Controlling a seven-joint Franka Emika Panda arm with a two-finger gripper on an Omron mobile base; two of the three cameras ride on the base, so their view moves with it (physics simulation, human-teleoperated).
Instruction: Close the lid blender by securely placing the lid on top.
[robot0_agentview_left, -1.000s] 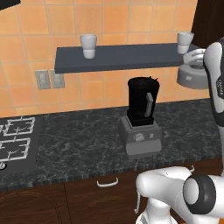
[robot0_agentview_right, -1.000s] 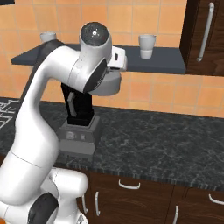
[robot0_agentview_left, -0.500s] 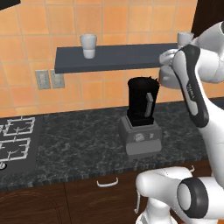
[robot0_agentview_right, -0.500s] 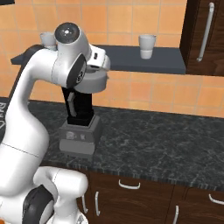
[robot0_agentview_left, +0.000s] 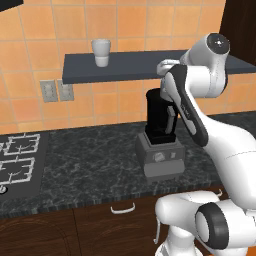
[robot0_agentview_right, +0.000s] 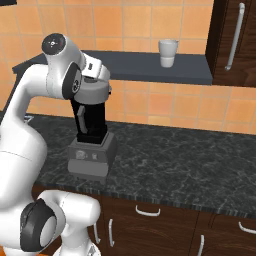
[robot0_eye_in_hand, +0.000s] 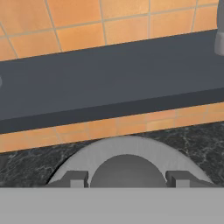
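Observation:
The blender (robot0_agentview_right: 89, 131) stands on the dark counter, a black jar (robot0_agentview_left: 159, 116) on a boxy grey base (robot0_agentview_left: 160, 158) with a front dial. My gripper (robot0_agentview_right: 95, 86) hangs right over the jar's mouth, shut on the lid (robot0_agentview_right: 95, 92), a light-grey disc. From the hand view the lid (robot0_eye_in_hand: 127, 153) spreads below the two fingertips (robot0_eye_in_hand: 77, 179), which sit on either side of its central knob (robot0_eye_in_hand: 127, 173). Whether the lid's rim touches the jar I cannot tell. In the left base view my forearm covers the jar's top.
A dark wall shelf (robot0_agentview_left: 125, 69) runs just above and behind the blender, with white cups (robot0_agentview_left: 101, 52) (robot0_agentview_right: 168, 52) on it. A stove (robot0_agentview_left: 15, 161) lies at the counter's left. A dark cabinet with a long handle (robot0_agentview_right: 233, 36) stands at the right.
The arm has swung from the shelf's right end leftward, carrying the lid to a spot directly over the blender jar. The grip has stayed shut.

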